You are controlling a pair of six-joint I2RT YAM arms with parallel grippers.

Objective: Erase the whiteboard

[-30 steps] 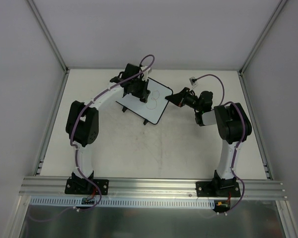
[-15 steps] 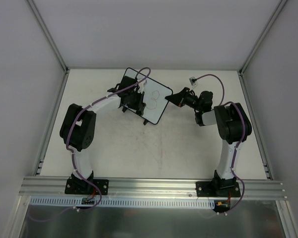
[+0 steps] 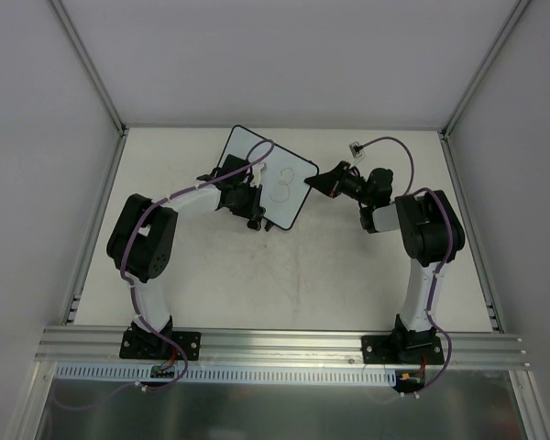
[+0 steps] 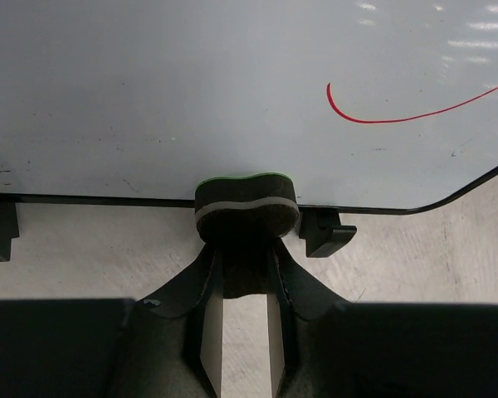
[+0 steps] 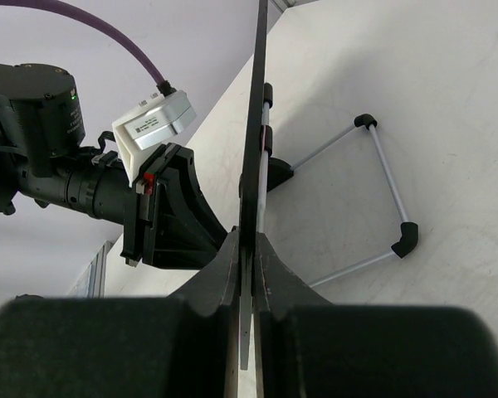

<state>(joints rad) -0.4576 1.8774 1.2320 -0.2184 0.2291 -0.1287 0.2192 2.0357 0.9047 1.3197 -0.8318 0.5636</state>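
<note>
– Whiteboard point(image 3: 298, 176) position first: where is it, and why at that angle?

– It stands on the far half of the table point(image 3: 302, 284), between the two arms. It is propped at a tilt on its wire stand point(image 5: 382, 207), with the writing face turned toward the left arm. My guess is the tilt is there so that arm can reach the face.

– What is the right gripper point(image 3: 315, 182) doing?

– Bracing it. The right wrist view shows the board edge-on, with the jaws pinched narrow on its right rim. That grip probably keeps the board from sliding or tipping back under a wipe.

– And the left gripper point(image 4: 246, 242)?

– Its jaws are closed on an eraser point(image 4: 246, 203), a dark felt pad with a green back. The pad sits at the board's bottom frame, just beside one black foot point(image 4: 325, 234), so it looks barely on the white surface.

– Is the job done?

– No. A red curve point(image 4: 382, 116) is up and to the right of the pad, well apart from it. From above, the red scribble point(image 3: 280, 186) shows plainly.

– Is there room to move?

– The white area above the pad is open, so sweeping up and to the right looks free. Low down, the frame and the foot could catch the pad. At the right rim, the other arm's fingers point(image 5: 232, 249) are what the pad could run into. Behind the board, the back wall is near.
</note>
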